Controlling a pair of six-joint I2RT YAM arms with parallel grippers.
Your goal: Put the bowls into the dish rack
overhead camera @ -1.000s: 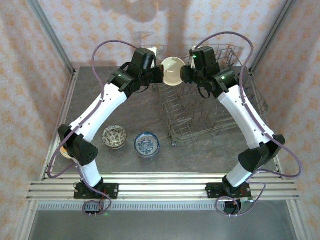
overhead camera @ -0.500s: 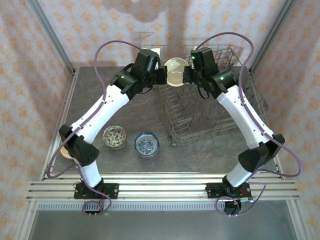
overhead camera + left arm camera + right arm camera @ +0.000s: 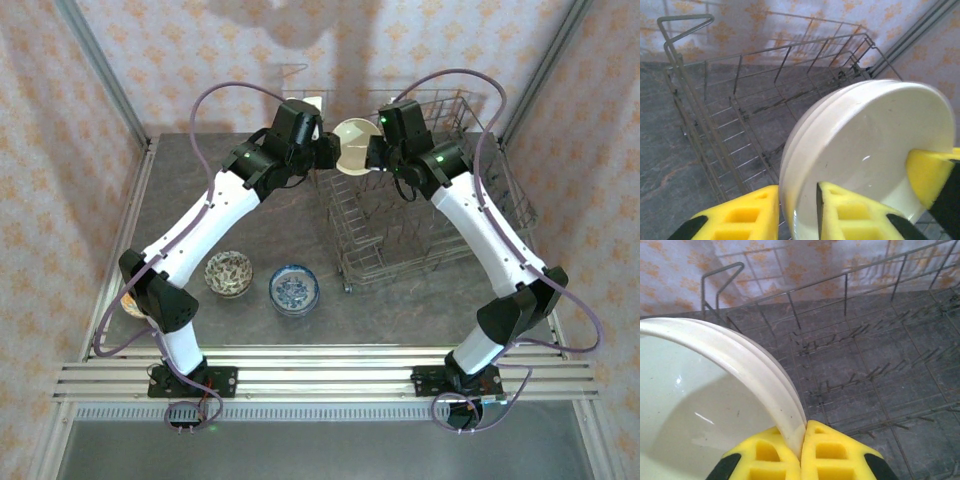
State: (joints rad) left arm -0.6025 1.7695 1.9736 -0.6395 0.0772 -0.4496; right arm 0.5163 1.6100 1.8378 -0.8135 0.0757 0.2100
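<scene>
While the right pincer [image 3: 802, 440] clamps the cream bowl [image 3: 350, 146] by its rim, the left pincer [image 3: 797, 210] straddles that rim, pads slightly apart, above the rack [image 3: 360, 240], near its far-left corner. Two patterned bowls [image 3: 229, 272] [image 3: 294, 289] sit on the grey surface [image 3: 280, 220] left of the rack; papered walls [image 3: 60, 120] surround.

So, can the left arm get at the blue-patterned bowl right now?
Probably yes: the blue-patterned bowl sits uncovered on the table by its base, though the left hand must first back off the cream bowl.
</scene>
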